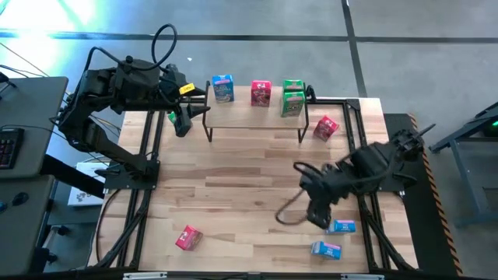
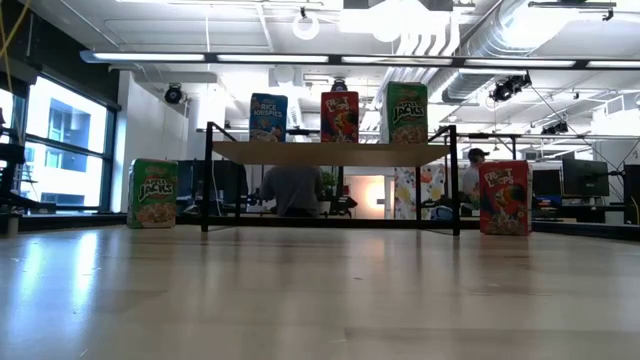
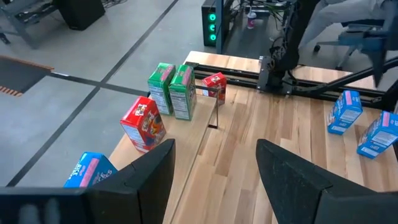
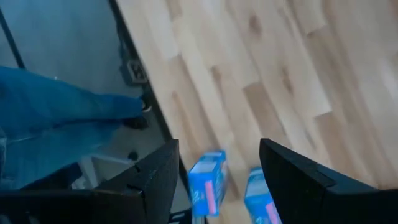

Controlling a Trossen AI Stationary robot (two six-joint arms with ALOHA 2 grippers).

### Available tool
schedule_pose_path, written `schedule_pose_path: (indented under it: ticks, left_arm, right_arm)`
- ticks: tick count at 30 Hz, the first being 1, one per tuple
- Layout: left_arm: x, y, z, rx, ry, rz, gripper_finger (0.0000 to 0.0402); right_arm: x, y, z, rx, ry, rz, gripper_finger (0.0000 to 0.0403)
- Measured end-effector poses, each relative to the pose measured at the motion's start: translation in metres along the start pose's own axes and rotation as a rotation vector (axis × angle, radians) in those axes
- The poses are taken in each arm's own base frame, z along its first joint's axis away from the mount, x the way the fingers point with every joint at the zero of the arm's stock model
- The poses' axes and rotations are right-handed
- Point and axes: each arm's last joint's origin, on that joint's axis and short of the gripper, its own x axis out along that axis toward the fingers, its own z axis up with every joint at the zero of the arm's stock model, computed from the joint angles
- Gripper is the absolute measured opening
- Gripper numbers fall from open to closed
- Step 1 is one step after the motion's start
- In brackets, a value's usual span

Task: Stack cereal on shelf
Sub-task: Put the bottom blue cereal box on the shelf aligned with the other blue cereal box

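Observation:
The shelf (image 1: 257,109) stands at the table's far edge. On it stand a blue cereal box (image 1: 222,88), a pink-red one (image 1: 261,94) and two green ones (image 1: 293,99). A green box (image 2: 152,193) stands on the table left of the shelf, and a red one (image 1: 325,127) to its right. A pink-red box (image 1: 188,238) lies near the front left. Two blue boxes (image 1: 342,226) (image 1: 326,250) lie near the front right. My right gripper (image 4: 217,146) hovers open above the two blue boxes. My left gripper (image 3: 214,144) hangs open beside the shelf's left end.
Black metal rails (image 1: 148,155) run along the table's left and right sides. A person's leg in jeans (image 4: 56,118) shows beyond the table's edge in the right wrist view. People sit at desks (image 2: 292,190) in the room behind the shelf. Bare wood (image 1: 249,179) lies mid-table.

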Motion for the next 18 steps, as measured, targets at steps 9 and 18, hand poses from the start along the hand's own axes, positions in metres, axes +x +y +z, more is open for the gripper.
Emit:
schedule_pose_path:
  ticks: [9, 18]
  left_arm:
    - [0.0, 0.0, 0.0, -0.028, 0.0, 0.0, 0.0216]
    - [0.0, 0.0, 0.0, -0.045, 0.0, 0.0, 0.0216]
  right_arm:
    - [0.004, 0.026, -0.04, -0.005, 0.021, 0.0, 0.0216]
    - [0.02, 0.051, -0.074, -0.181, 0.074, -0.024, 0.0216]
